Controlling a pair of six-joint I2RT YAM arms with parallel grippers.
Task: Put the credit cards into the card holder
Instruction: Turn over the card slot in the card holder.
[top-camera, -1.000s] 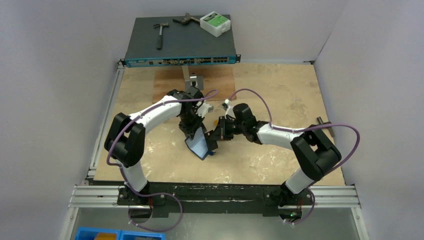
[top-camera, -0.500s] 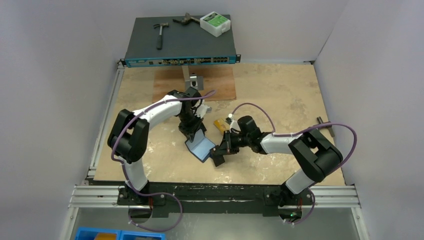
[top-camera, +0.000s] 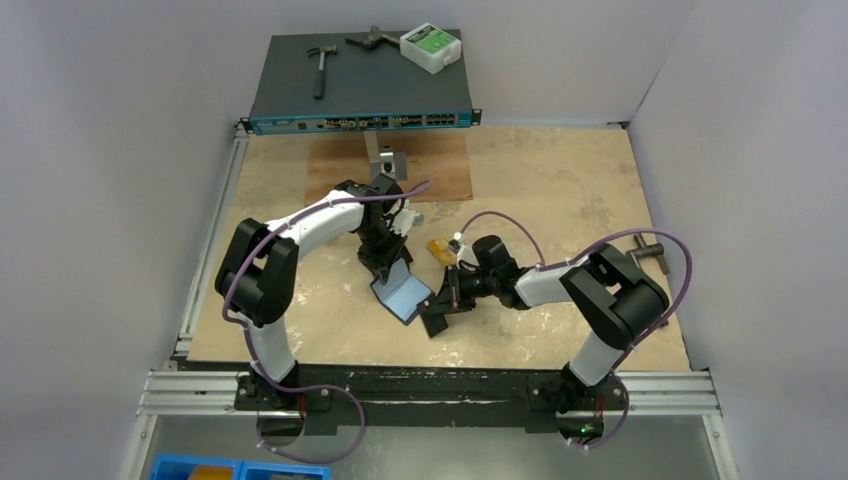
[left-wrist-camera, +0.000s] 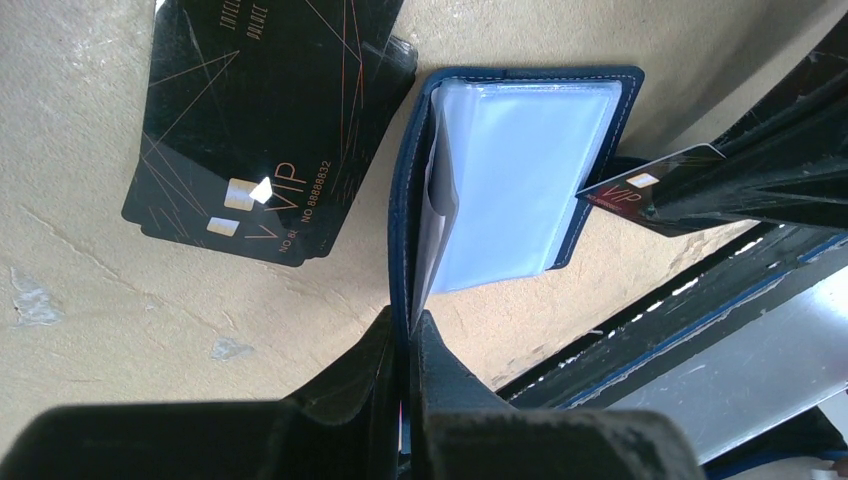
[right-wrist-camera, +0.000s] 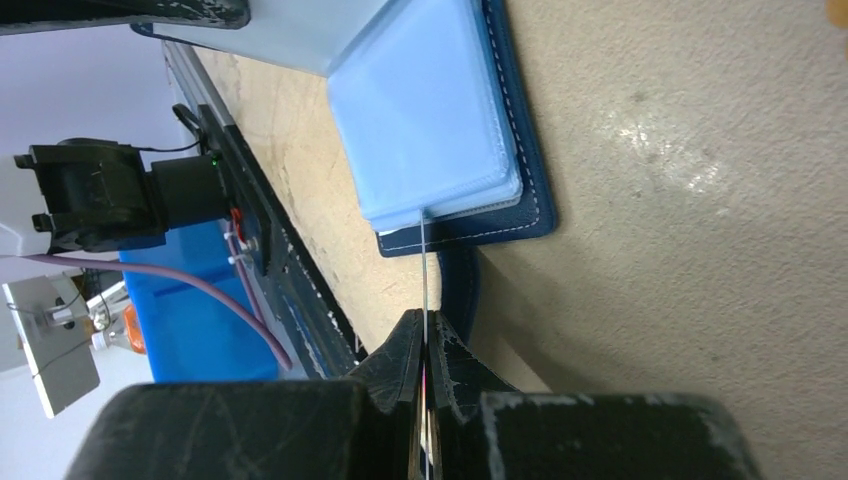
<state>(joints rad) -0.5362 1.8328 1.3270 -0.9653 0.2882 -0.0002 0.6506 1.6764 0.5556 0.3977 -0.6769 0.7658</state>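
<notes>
Clearly, the left fingers (left-wrist-camera: 445, 375) are pinched on the open card holder (left-wrist-camera: 510, 180) by its cover. Only that wrist view shows black cards (left-wrist-camera: 260, 120) stacked on the counter (left-wrist-camera: 120, 330) beside it. The right fingers (right-wrist-camera: 460, 365) grip one card (right-wrist-camera: 424, 265) edge-on, its tip at the holder's sleeves.

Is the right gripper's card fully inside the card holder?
No, the card, pinched edge-on in the right gripper, only reaches the card holder at its sleeve edge; most of it is outside.

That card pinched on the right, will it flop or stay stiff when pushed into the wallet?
Probably stiff: the card juts dead straight from the right gripper. Likely light, being so thin. Its glossy face may slip.
</notes>
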